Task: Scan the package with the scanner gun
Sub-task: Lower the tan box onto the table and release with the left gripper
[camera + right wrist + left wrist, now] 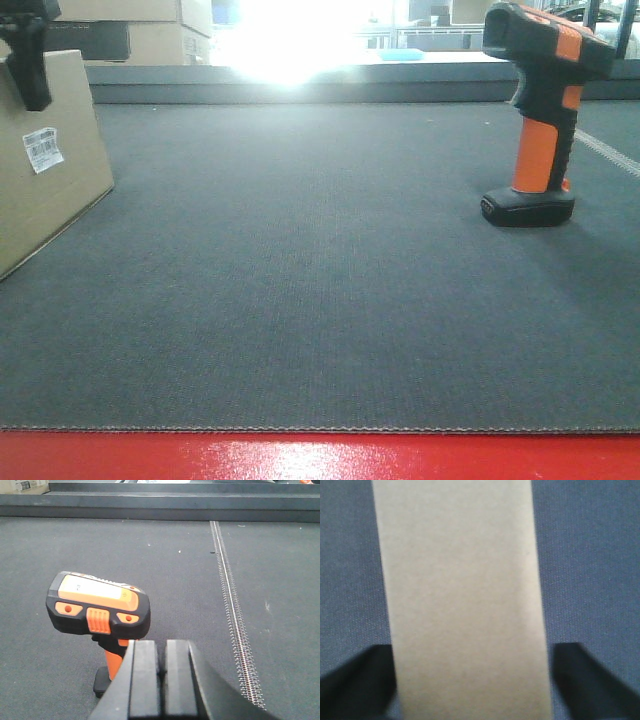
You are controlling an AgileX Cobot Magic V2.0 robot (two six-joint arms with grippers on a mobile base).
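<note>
On the dark woven surface (320, 300), a box (45, 170) at the left edge and a scanner (540, 110) at the right, well apart.

The box is plain tan cardboard, flat-faced and sharp-edged, with a small white barcode label (42, 149) on the face turned toward the scanner; the scanner stands upright on its flat black base, long axis vertical, orange handle below a black head with an orange top stripe, head pointing left; the left tool (472, 680) is spread, its dark fingers (355, 680) either side of the box's narrow top, whether touching I cannot tell; the right tool (162, 677) is pressed together, empty, in front of the scanner; a metal seam (232, 605) crosses the textured matting.
</note>
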